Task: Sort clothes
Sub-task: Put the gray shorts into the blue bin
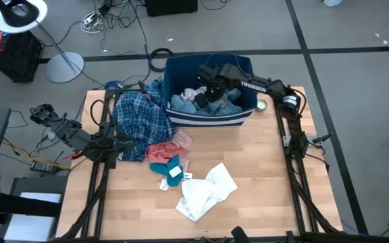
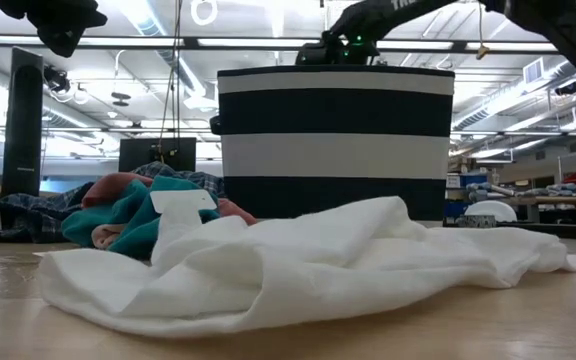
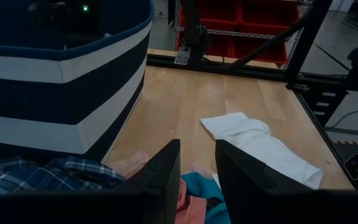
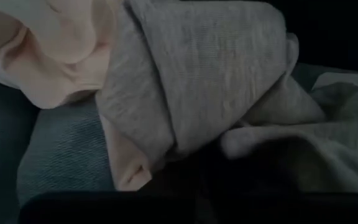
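1. Dark blue bin (image 1: pixel 211 118): holds light blue, grey (image 4: pixel 191 81) and pale pink (image 4: pixel 55 50) clothes, apparently sorted in.
2. Plaid shirt (image 1: pixel 137 118): draped beside the bin, unsorted.
3. White garment (image 1: pixel 204 192): crumpled at the table's front.
4. Right gripper (image 1: pixel 211 91): down inside the bin; finger state cannot be told.
5. Left gripper (image 3: pixel 197 180): fingers parted, empty, waiting above the plaid shirt.

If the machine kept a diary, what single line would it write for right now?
right pincer: down in bin, among grey garment | left pincer: open, over plaid shirt | white garment: on table
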